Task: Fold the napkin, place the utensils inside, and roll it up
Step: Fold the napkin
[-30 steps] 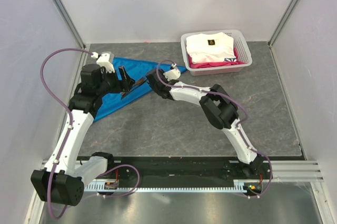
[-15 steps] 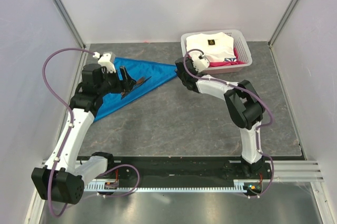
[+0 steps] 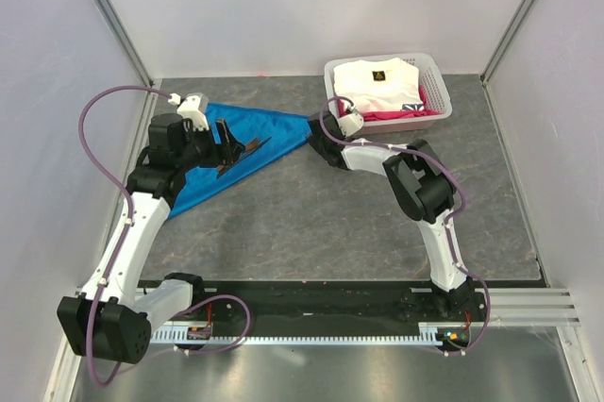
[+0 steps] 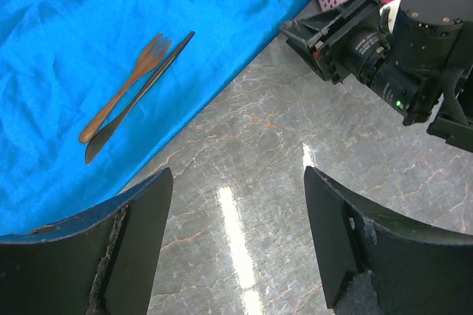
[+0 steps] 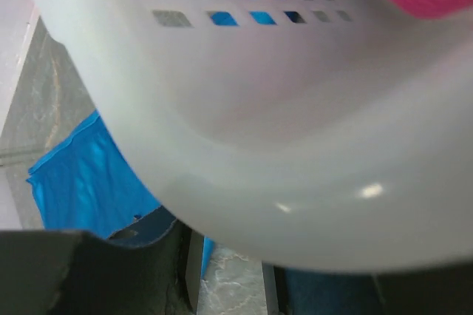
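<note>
The blue napkin (image 3: 212, 157) lies folded into a triangle at the back left. It also shows in the left wrist view (image 4: 66, 49). On it lie the two utensils side by side: a brown fork (image 4: 126, 86) and a dark knife (image 4: 140, 97), seen from above as one dark streak (image 3: 247, 149). My left gripper (image 3: 225, 141) is open and empty (image 4: 236, 256), hovering over the napkin's edge near the utensils. My right gripper (image 3: 316, 142) sits low by the napkin's right corner (image 5: 81, 182). Its jaws stand apart (image 5: 233, 285) with the napkin's corner and some table between them.
A white perforated basket (image 3: 436, 105) with folded white and pink clothes stands at the back right. Its rim (image 5: 295, 145) fills most of the right wrist view, very close. The grey marbled table (image 3: 311, 223) stretches in front. Walls close in on both sides.
My right gripper has moved right, off the middle of the napkin by the utensils, to the napkin's right corner beside the basket. The left gripper and the utensils have stayed put.
</note>
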You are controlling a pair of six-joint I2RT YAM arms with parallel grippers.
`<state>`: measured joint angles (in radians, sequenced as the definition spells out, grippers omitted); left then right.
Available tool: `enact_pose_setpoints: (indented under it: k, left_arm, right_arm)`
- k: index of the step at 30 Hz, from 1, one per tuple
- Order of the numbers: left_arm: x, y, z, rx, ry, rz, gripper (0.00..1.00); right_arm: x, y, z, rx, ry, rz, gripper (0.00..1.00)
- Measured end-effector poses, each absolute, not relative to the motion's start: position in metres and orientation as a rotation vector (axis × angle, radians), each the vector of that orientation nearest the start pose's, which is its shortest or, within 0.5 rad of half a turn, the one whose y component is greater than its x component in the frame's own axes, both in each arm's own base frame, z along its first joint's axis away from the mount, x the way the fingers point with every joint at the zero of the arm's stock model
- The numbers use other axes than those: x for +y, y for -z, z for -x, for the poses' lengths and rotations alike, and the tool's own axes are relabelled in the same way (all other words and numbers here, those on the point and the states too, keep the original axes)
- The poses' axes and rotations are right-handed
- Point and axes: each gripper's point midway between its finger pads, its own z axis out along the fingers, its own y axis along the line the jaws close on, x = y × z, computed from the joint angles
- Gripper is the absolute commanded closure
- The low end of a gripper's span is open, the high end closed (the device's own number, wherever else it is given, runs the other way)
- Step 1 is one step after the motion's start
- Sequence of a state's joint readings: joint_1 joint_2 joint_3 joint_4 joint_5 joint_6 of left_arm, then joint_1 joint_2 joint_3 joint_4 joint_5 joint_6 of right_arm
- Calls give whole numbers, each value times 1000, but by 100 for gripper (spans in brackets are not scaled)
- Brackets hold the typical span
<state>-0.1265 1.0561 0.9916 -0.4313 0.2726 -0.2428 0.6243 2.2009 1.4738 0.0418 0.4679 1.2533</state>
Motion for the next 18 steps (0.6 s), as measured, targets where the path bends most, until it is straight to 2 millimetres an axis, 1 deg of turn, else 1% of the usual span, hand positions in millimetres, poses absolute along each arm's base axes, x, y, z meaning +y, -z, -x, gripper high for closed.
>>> enact_pose_setpoints:
  k: [2,6,18]
  left_arm:
    - [-98,-237,-321,2086,508,-49,21]
    - [-98,-236,-321,2089,508,-49,21]
    - [-98,-236,-321,2089,509,-49,21]
  right_arm:
    - [308,-44,-502,2015,-549,-919,62]
    - [312,-42,-505,2015,-556,-918,65]
    - [311,-38,-507,2010,-543,-911,71]
